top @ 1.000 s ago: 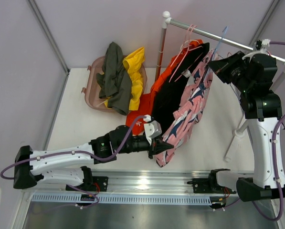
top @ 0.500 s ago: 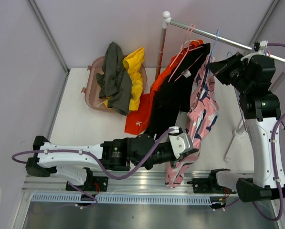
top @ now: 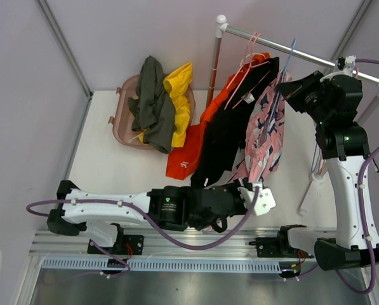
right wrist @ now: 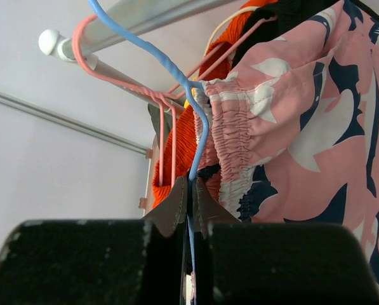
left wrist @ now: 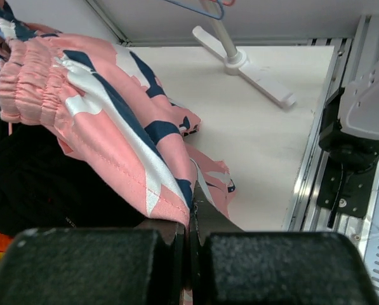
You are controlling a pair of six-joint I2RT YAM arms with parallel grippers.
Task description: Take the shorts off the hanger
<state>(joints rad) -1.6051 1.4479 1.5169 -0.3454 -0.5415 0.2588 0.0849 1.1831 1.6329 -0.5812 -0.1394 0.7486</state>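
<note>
Both pincers are pressed together on something. The left pincer, high above the table toward its front edge, pinches the hem of the pink shorts with the navy-and-white pattern. The right pincer, up by the rail, pinches the wire of the blue hanger, which carries those shorts by their elastic waistband. Black shorts and orange shorts hang beside them on pink hangers. Olive shorts and yellow shorts lie in a basket at the table's far left.
</note>
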